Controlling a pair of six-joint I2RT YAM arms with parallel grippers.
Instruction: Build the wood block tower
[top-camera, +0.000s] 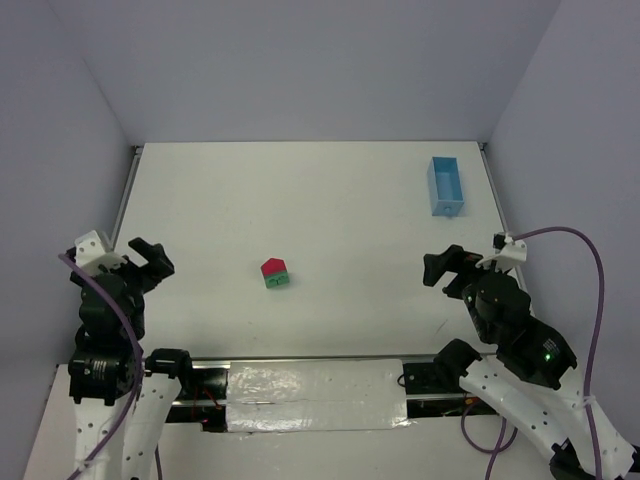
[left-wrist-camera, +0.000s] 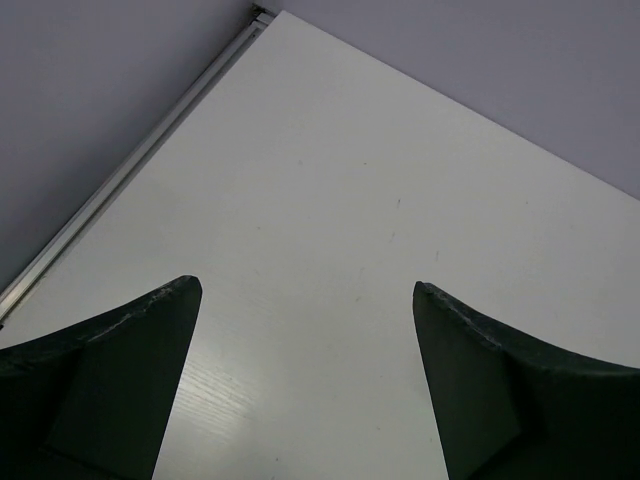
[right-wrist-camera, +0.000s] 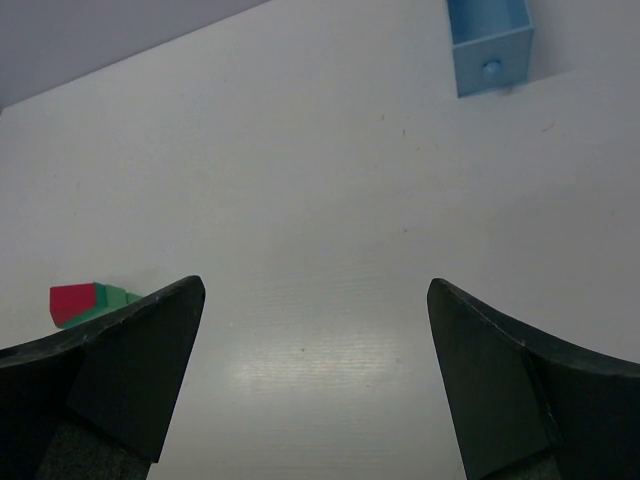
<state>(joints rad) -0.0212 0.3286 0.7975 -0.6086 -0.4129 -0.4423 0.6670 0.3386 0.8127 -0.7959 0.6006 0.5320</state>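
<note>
Holding left gripper (top-camera: 152, 256) and right gripper (top-camera: 440, 268) wide open, empty, near the tabletop (top-camera: 350, 200) side edges, flanking the wood blocks (top-camera: 275, 274).

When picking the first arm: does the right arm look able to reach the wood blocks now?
Probably yes: the right end effector is open, only bare table lies between it and the wood blocks, and the blue box sits aside.

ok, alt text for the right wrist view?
White table seen between the dark fingers of the open right end effector, nothing held. Small red and green wood blocks sit at lower left, partly hidden by one finger; a light blue box lies top right.
</note>
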